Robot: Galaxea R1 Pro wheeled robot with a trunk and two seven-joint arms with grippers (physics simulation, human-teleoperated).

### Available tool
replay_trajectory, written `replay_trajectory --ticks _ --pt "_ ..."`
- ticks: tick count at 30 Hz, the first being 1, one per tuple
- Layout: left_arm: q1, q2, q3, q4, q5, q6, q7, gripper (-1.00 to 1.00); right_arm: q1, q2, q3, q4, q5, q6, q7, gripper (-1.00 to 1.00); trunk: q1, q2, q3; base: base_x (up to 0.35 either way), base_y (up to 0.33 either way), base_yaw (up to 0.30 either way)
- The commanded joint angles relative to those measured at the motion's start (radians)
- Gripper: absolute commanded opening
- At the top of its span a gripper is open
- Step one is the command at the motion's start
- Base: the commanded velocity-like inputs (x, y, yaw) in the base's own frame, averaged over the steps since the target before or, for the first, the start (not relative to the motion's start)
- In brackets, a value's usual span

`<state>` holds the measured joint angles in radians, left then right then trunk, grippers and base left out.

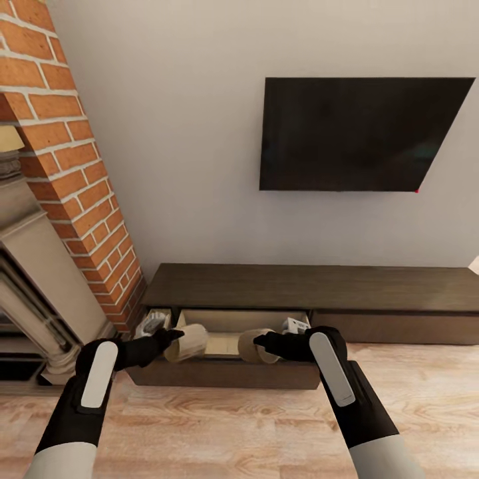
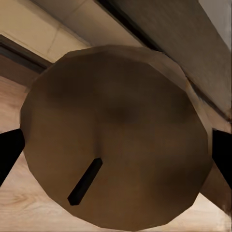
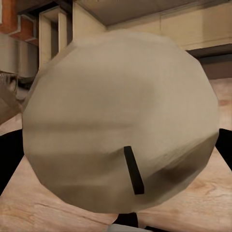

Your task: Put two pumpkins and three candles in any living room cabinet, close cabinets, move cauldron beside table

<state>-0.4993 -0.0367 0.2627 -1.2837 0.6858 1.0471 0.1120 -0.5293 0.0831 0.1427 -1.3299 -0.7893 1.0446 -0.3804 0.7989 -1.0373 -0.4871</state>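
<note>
Wooden floor fronts the cabinet [image 1: 306, 286] with its drawer out; both grippers [image 1: 174, 334] [image 1: 261, 342] clasp candles [image 1: 189, 341] [image 1: 253, 346].

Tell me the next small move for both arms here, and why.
Probably ease both arms forward and down, then release. The left tool holds a stubby beige cylinder candle and the right tool holds another tan candle, both lying on their sides above the front edge of the open drawer of the long dark-brown wooden cabinet, not yet resting inside it.
</note>
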Motion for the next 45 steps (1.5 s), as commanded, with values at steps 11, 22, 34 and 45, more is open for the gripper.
replay_trajectory --ticks 11,22,34,45 --pt "0.001 0.063 -0.006 0.061 0.111 0.0 0.0 -1.0 -0.002 0.004 0.001 0.007 -0.001 -0.009 0.03 -1.0 -0.042 0.077 0.035 0.0 0.0 0.0" --pt "0.001 0.064 -0.008 0.061 0.11 0.0 0.0 -1.0 -0.004 0.016 0.003 0.012 -0.002 -0.011 0.028 -1.0 -0.084 0.154 0.069 0.0 0.0 0.0" --pt "0.004 0.058 -0.009 0.06 0.11 0.0 0.0 -1.0 -0.004 0.015 0.002 0.012 -0.001 -0.011 0.028 -1.0 -0.111 0.203 0.091 0.002 0.0 -0.002" --pt "0.005 0.064 -0.009 0.06 0.11 0.0 0.0 -1.0 -0.004 0.017 0.003 0.012 -0.002 -0.011 0.028 -1.0 -0.111 0.203 0.092 0.236 0.102 -0.084"
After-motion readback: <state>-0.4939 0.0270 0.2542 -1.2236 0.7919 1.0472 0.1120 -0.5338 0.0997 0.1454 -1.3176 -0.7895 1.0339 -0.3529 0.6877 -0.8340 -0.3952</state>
